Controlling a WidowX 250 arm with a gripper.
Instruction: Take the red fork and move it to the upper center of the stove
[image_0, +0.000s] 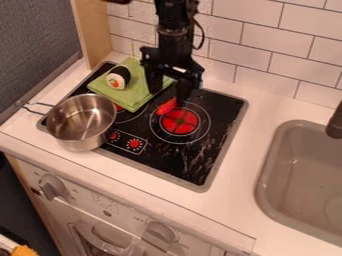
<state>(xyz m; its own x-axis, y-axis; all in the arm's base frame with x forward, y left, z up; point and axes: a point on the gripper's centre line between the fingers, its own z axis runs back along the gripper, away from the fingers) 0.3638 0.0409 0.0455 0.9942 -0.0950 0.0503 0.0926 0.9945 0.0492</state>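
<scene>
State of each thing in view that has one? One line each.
black two-finger gripper: fingers apart, low over the stove
red fork: at the gripper's fingertips, contact unclear
round silver metal pot: upright, uncovered
green cloth: folded flat, partly under the sushi piece
black-and-white toy sushi piece: resting on the cloth

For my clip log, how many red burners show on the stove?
2. One red burner lies in the right half of the stove; a second burner shows partly between the metal pot and green cloth. Others may be hidden.
</scene>
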